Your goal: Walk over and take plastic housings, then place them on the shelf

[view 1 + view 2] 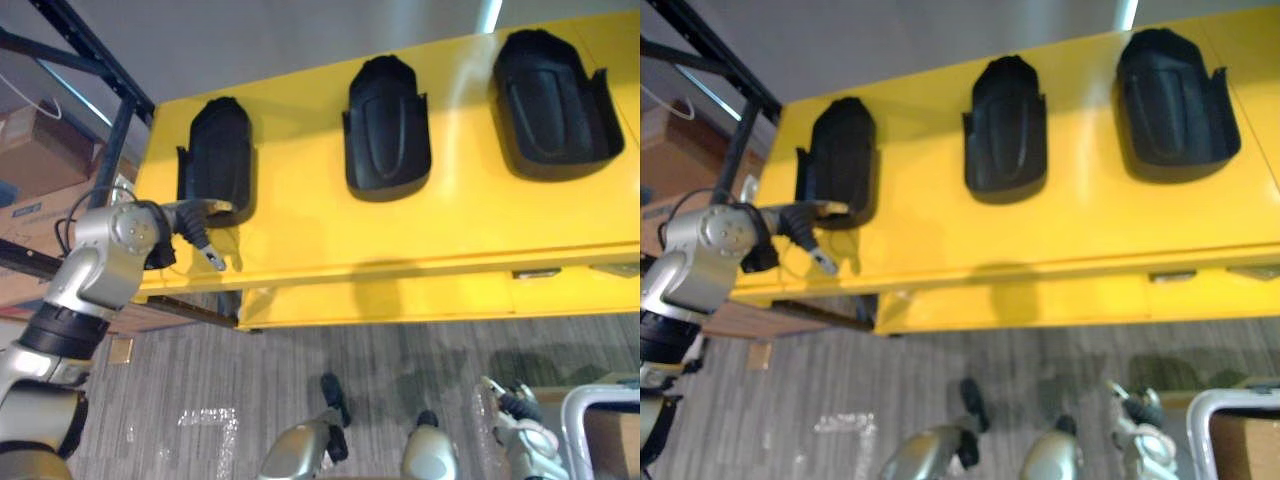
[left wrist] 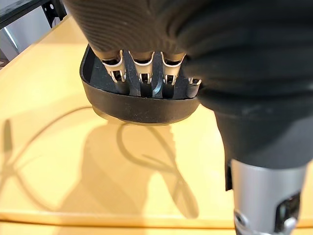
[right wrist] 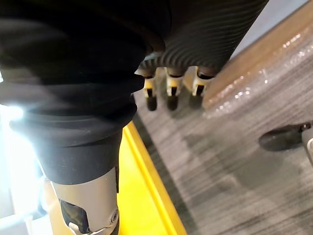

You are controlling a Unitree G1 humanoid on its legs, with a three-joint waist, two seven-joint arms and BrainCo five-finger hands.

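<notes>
Three black plastic housings lie in a row on the yellow shelf top [image 1: 470, 225]: one at the left [image 1: 220, 150], one in the middle [image 1: 388, 125] and one at the right [image 1: 550, 100]. My left hand [image 1: 200, 214] is at the near end of the left housing [image 2: 142, 105]. Its fingers [image 2: 134, 68] reach straight over the rim into the hollow, and the thumb points away below, clear of the housing. My right hand [image 1: 512, 412] hangs low at the lower right with relaxed fingers [image 3: 171, 90] that hold nothing.
A dark metal rack [image 1: 100, 60] with cardboard boxes [image 1: 40, 150] stands to the left of the yellow shelf. A white-framed cart [image 1: 590, 420] holding a brown box is at the lower right. Grey carpet [image 1: 300, 350] lies below the shelf's front edge.
</notes>
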